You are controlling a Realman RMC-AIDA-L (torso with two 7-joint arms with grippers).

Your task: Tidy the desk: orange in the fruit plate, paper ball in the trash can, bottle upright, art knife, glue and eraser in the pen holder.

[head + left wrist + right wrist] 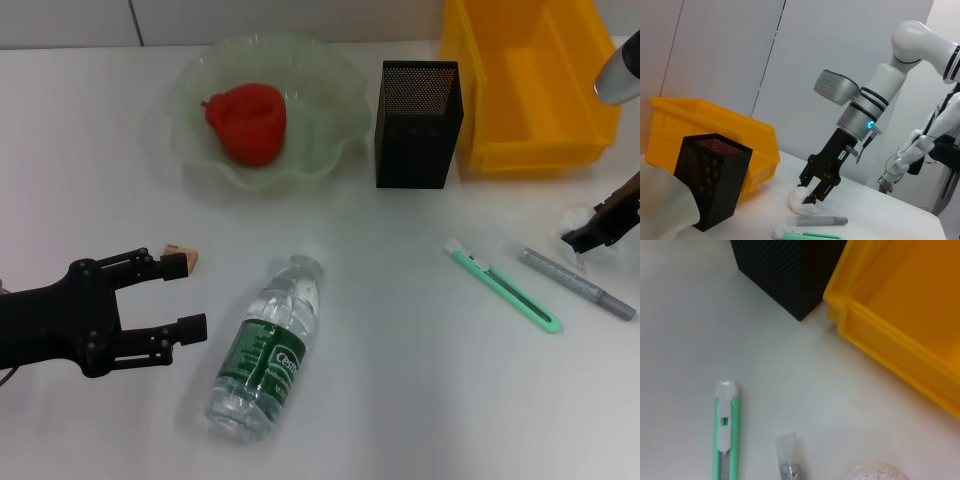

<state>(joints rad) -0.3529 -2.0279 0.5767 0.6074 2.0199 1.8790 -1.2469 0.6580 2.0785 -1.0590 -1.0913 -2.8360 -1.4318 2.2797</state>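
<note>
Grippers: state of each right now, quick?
Left gripper: open, empty, low over the desk, beside the eraser.
Right gripper: fingers around the paper ball on the desk; full grip cannot be told.

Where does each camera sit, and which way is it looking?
Head: above the white desk, looking forward and down; left claw and right claw show.
Left wrist: low, facing across the desk at the right claw over the white paper ball.
Right wrist: looking down; no claw shows.
All share the black mesh pen holder and yellow plastic bin.
</note>
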